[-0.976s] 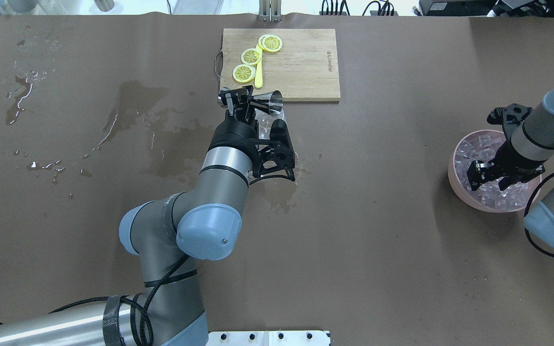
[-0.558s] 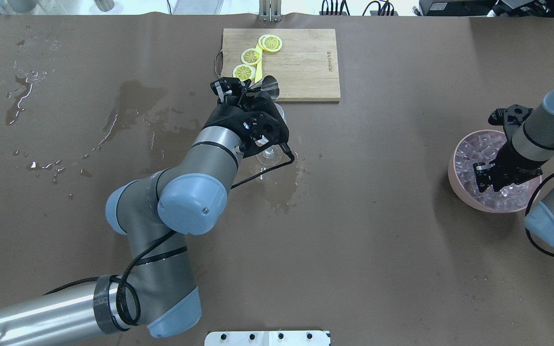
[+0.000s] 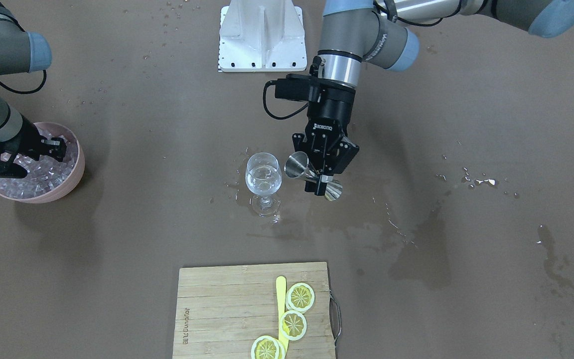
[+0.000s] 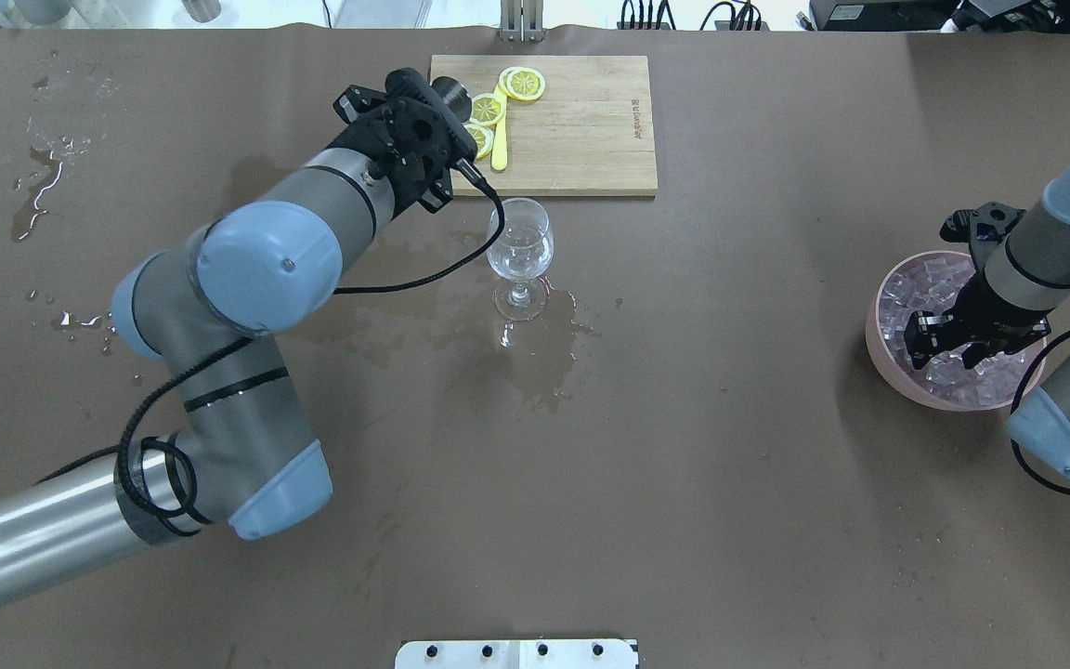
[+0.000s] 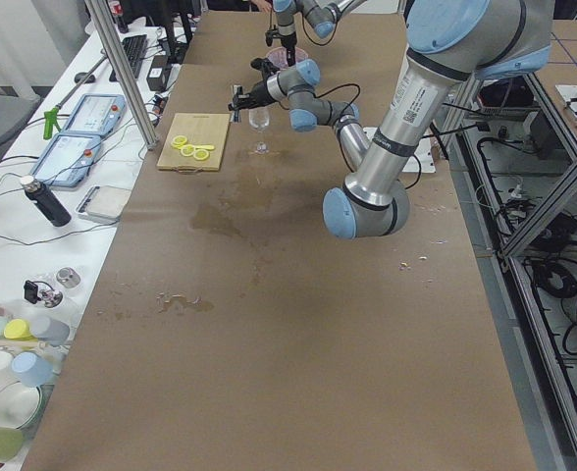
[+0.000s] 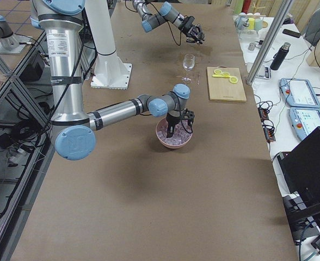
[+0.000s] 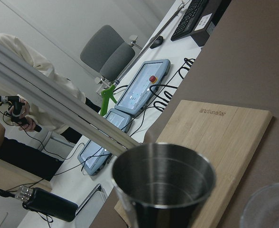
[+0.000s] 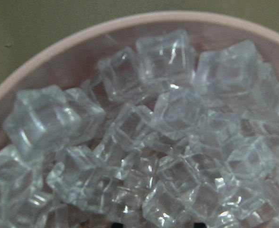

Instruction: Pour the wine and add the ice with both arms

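- Since a second ago, the left claw (image 3: 321, 175) has swung off the rim of the clear stemmed wine glass (image 4: 520, 249). In the overhead view it is now up and to the left, over the left corner of the pale bamboo cutting board (image 4: 581, 130).
- It is clenched on the waist of a polished steel double-cone jigger (image 3: 297, 164), which lay tipped over the glass before and has now drawn back.
- The glass is uncovered at the frame's centre, standing in a wet patch on the brown-covered bench (image 4: 684, 465). A little clear wine (image 3: 263, 183) sits in its bowl.
- The right claw (image 4: 948, 351) has hardly moved. Its fingers are spread among the clear ice cubes (image 8: 168, 118) in the round pink bowl (image 4: 874, 307) at the right edge.
- "ROBOTIQ" is printed on the left claw's body in the front-facing view.
- The board carries a small burnt mark ending roughly in "Dunaflor"; I cannot read it for certain.
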You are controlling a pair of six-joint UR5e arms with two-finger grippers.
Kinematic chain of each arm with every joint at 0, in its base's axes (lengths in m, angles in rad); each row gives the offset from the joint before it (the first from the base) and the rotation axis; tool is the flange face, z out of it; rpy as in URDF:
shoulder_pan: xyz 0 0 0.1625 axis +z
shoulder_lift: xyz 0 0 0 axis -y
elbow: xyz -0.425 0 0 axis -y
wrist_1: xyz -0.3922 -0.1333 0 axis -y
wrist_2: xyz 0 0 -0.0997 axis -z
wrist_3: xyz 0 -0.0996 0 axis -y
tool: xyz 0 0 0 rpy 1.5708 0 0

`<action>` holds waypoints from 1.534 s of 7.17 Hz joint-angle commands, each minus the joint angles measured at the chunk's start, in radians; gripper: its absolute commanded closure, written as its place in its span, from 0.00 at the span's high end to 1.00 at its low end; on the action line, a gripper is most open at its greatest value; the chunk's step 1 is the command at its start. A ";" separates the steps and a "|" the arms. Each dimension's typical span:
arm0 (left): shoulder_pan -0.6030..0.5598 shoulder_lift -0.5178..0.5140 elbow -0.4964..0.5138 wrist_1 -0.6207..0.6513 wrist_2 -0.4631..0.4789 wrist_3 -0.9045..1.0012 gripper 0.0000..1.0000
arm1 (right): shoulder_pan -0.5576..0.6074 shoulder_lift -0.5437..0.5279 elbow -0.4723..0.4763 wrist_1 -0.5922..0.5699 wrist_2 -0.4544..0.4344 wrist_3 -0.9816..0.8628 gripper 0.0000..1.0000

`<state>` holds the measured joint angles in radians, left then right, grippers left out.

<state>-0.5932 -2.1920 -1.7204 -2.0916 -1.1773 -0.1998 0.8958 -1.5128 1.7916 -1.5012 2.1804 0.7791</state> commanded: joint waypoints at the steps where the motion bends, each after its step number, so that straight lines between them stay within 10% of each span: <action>1: -0.106 0.026 -0.005 -0.001 -0.117 -0.044 0.00 | 0.000 0.002 -0.012 0.001 -0.001 0.000 0.33; 9: -0.258 0.194 0.025 -0.077 -0.315 -0.530 0.00 | 0.050 -0.007 0.049 -0.010 -0.004 0.005 0.22; 11: -0.315 0.347 0.031 -0.284 -0.378 -0.617 0.00 | 0.078 -0.010 0.074 -0.014 -0.005 0.003 0.22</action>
<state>-0.8748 -1.9429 -1.6976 -2.2333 -1.5123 -0.7513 0.9566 -1.5214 1.8490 -1.5118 2.1752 0.7829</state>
